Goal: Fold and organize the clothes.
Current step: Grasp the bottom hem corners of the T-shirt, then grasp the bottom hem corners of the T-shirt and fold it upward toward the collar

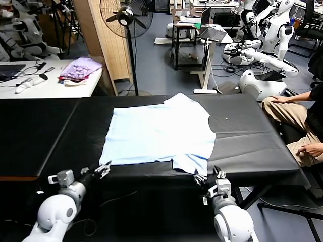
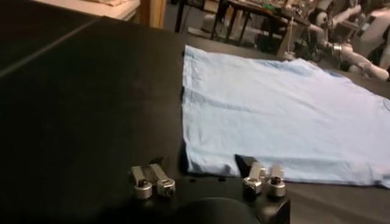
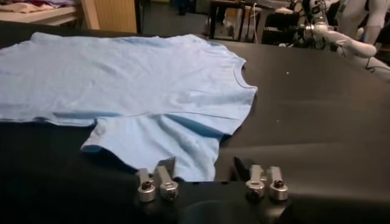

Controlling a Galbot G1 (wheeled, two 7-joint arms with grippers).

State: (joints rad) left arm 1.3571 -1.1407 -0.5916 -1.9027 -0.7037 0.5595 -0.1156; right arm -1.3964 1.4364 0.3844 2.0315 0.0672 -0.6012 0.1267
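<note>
From the head view, the T-shirt (image 1: 159, 133) lies spread out flat in the middle of the black table (image 1: 252, 136); it is pale blue and plain, with 1 sleeve sticking out at 12 o'clock and the other hanging toward the near edge at 5 o'clock. Only this view shows both arms at once: the left gripper (image 1: 102, 170) sits just by the shirt's near corner at 7 o'clock, and the right gripper (image 1: 208, 180) sits by the near sleeve at 5 o'clock. It also shows a purple cloth pile (image 1: 79, 69) on a white table far off at 10 o'clock. In the left wrist view, the left gripper (image 2: 207, 179) is open wide and holds nothing, with the shirt's hem corner right between its fingers (image 2: 155, 178). The right wrist view alone shows the round neck hole, and soft wrinkles in the near sleeve; the right gripper (image 3: 210, 182) is only a little open, with the sleeve edge just at its fingers (image 3: 159, 181).
</note>
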